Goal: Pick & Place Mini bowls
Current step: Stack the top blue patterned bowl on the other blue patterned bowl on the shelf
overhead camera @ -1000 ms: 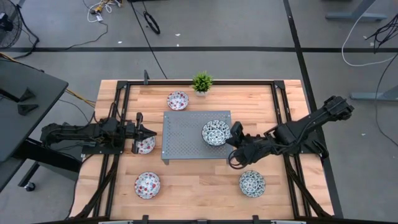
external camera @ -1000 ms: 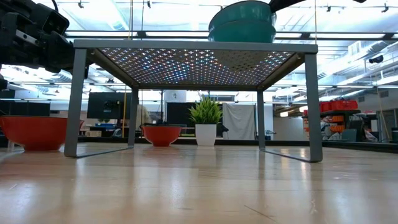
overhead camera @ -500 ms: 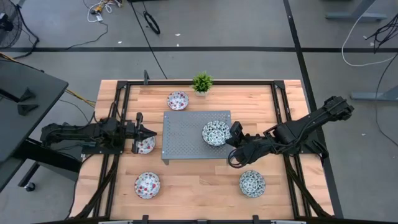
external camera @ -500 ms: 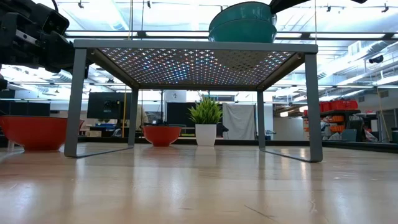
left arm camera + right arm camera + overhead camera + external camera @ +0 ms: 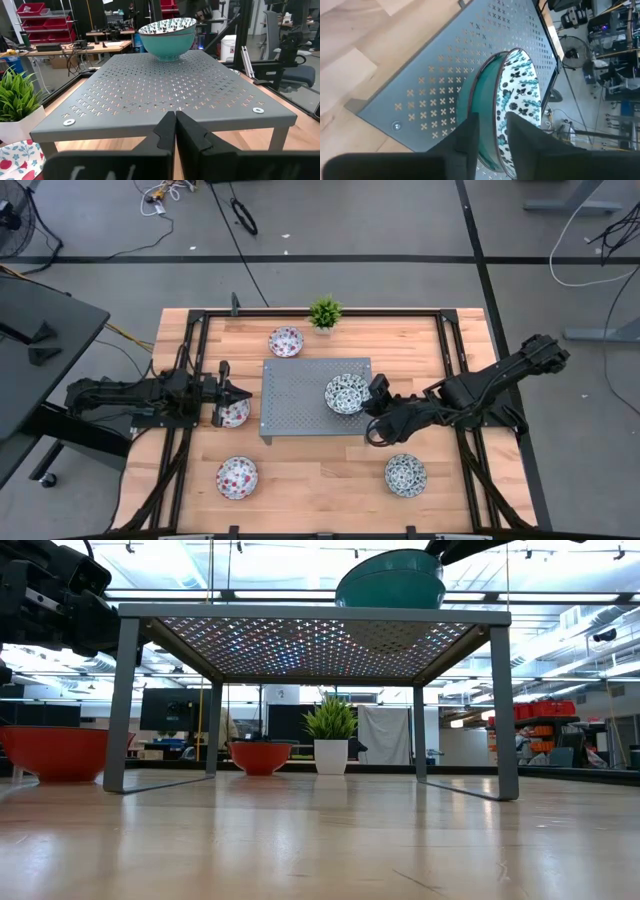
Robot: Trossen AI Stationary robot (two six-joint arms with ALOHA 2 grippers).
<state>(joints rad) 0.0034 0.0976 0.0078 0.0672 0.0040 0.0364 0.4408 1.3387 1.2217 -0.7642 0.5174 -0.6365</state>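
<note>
A blue-green patterned mini bowl stands upright by its foot on the right part of the grey perforated stand; the low view also shows this bowl. My right gripper is open at the bowl's right rim. One finger stands outside the wall and the other over the inside. My left gripper is shut and level, left of the stand, above a red-spotted bowl.
Further red-spotted bowls sit at the far middle and near left of the table. Another blue-green bowl sits near right. A small potted plant stands at the far edge. Black rails run along the table's sides.
In the low view the blue-green bowl still sits on the stand top. Both arms have kept their places.
</note>
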